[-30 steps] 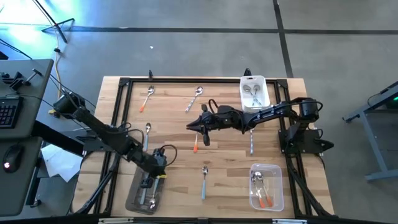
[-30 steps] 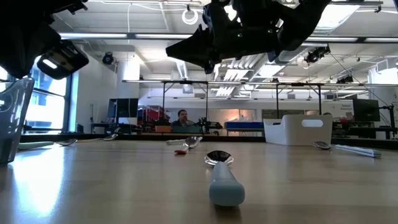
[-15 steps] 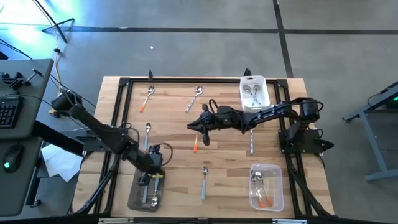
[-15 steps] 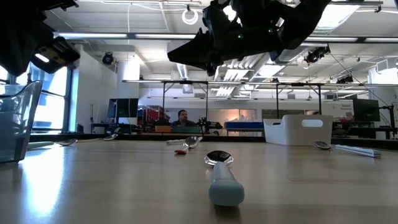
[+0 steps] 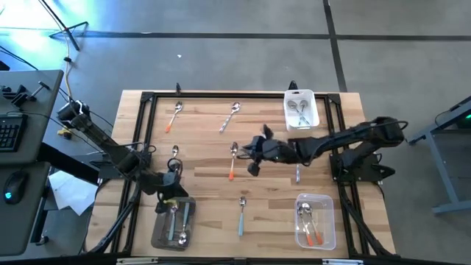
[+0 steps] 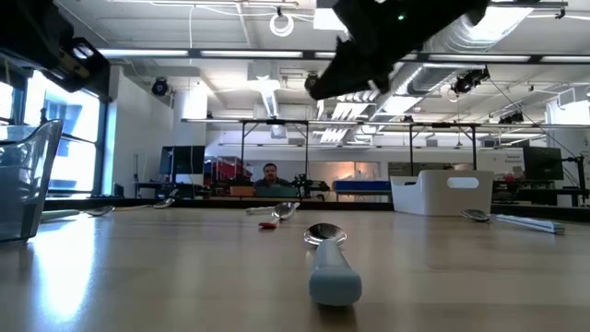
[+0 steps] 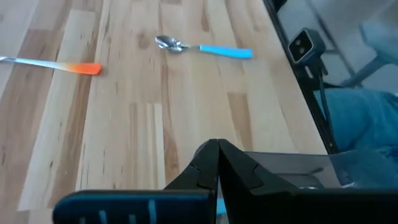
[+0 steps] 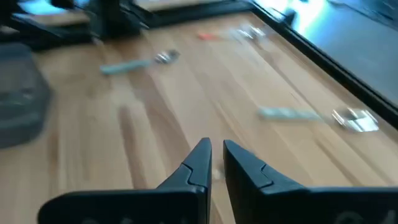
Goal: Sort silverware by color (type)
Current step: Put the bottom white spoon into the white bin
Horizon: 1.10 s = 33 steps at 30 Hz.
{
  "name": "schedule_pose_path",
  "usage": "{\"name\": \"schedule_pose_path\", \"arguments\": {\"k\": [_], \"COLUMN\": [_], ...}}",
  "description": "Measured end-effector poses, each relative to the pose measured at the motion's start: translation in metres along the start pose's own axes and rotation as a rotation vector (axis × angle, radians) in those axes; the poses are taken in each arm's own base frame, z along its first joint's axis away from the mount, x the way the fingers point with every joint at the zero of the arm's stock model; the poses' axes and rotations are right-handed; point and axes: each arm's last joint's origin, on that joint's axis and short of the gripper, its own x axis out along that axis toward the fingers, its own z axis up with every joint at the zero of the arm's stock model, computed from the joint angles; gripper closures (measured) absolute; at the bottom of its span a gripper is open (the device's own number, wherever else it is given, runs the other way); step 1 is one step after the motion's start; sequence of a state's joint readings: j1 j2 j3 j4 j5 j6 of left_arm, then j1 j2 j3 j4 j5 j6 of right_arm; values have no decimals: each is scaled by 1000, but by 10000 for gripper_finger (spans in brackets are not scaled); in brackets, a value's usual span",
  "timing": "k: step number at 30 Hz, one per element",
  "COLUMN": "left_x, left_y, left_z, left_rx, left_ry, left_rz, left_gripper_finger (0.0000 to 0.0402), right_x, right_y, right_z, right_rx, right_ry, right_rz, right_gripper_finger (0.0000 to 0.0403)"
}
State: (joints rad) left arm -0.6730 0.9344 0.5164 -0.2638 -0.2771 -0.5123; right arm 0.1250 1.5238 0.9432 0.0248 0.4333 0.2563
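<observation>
silverware: orange-handled spoon [image 5: 232, 163] flat mid-tabletop | blue-handled spoon [image 5: 241, 215] flat near my front edge | more spoons lie scattered, others in tubs

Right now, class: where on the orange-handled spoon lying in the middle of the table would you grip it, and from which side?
Probably grip the orange-handled spoon on its thin handle, around mid-length, coming straight down from above. It lies flat on the table with bare wood on both sides, so fingers set across the handle should fit; the rounded bowl would likely slip.
</observation>
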Motion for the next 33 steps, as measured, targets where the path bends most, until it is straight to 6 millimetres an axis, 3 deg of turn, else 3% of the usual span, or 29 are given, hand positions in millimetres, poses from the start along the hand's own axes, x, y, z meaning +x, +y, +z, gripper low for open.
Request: {"name": "schedule_pose_path", "arguments": {"k": [5,11,15,21,33], "left_x": [5,5,1,3,0], "left_y": [12,23,29,41,45], "left_z": [-12,-15,-14,-32,-36], "left_rx": [34,125,165,122,90], "left_ry": [-128,-284,-420,-479,-557], "left_rz": [-40,-52,-60,-92,-93], "left_gripper_finger": [401,401,401,401,401], "right_x": [-37,-64,-65,-56,-43], "right_y": [6,-14,-32,-55,-74], "right_z": [-18,-52,-69,-94,-137], "right_rx": [136,396,536,657,798], "right_ry": [153,438,600,747,811], "right_rz": [-148,-435,-626,-692,-617], "right_gripper_finger": [358,297,272,267,268]}}
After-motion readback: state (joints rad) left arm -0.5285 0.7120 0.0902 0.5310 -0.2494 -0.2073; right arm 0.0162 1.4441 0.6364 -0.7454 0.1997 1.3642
